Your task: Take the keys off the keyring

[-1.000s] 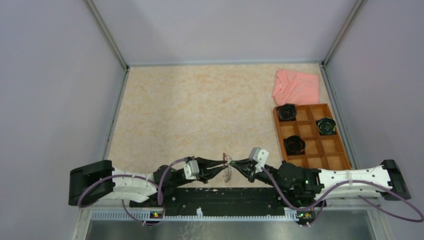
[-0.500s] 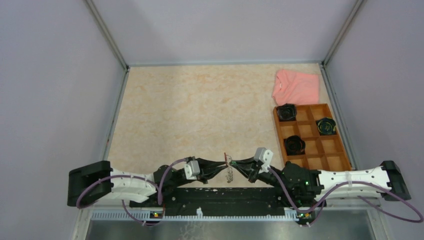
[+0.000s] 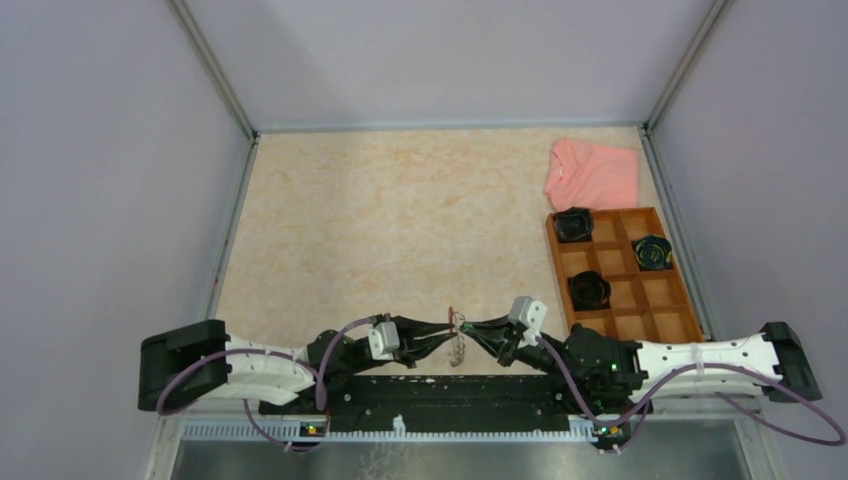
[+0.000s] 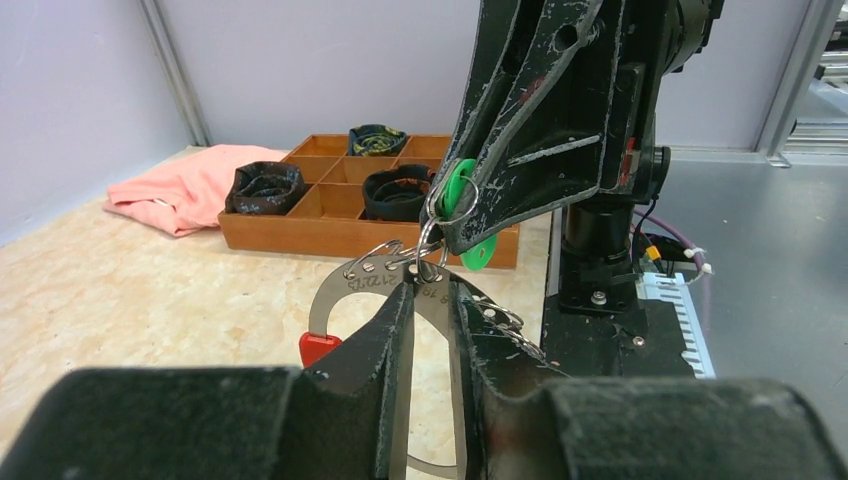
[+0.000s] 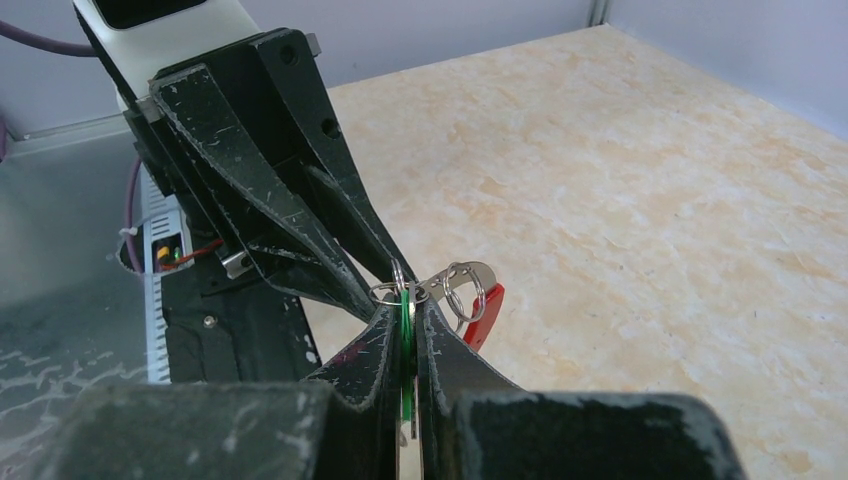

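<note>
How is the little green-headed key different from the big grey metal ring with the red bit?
The green-headed silvery key is small; the thin grey metal keyring is much wider. The right gripper pinches the key; the left gripper clamps the keyring. Both are linked together between the grippers.

The keyring [image 4: 326,295] is polished grey metal with a glossy red sleeve [image 4: 318,347], the green-headed key [image 4: 461,190] has a smooth plastic-looking head, the left gripper [image 4: 430,292] and right gripper [image 5: 408,312] are matt black, scuffed pale, the worktop [image 4: 120,300] is mottled matt beige, the tray [image 4: 290,231] bare wood, the cloth [image 4: 180,190] soft pink.
</note>
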`<state>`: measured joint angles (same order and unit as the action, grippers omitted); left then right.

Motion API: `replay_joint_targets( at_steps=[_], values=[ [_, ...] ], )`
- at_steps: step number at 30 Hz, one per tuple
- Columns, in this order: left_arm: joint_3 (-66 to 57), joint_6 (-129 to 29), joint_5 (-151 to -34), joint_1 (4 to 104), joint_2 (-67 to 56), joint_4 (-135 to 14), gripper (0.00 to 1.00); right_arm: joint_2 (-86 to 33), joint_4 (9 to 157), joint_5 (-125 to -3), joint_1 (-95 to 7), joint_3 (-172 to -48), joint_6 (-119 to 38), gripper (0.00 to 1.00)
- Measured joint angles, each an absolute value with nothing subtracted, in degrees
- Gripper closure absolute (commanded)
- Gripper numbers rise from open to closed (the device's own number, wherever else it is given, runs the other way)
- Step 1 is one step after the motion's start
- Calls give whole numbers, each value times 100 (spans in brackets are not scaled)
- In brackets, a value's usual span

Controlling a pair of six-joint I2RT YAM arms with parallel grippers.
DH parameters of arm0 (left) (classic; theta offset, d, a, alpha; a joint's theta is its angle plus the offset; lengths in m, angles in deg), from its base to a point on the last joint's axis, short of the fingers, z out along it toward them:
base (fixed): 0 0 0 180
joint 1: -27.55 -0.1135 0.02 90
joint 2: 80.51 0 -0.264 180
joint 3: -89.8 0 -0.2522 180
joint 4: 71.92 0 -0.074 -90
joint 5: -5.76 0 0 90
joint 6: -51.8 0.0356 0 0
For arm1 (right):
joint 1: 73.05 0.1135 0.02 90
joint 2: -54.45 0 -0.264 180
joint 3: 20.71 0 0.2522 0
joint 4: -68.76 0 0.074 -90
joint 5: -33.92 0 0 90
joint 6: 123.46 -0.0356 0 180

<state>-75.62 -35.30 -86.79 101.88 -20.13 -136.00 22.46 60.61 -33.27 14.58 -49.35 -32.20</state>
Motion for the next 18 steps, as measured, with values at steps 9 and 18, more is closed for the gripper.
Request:
replay_joint_targets(
  at_steps=[9, 18],
  values=[
    [-7562, -3567, -8851, 10188, -1842, -13900, 76, 2323, 6061, -3352, 1458, -4911, -3220, 100],
    [-7562, -3683, -8958, 10188, -1676, -14110, 76, 2404, 6061, -3376, 1458, -4911, -3220, 100]
  ],
)
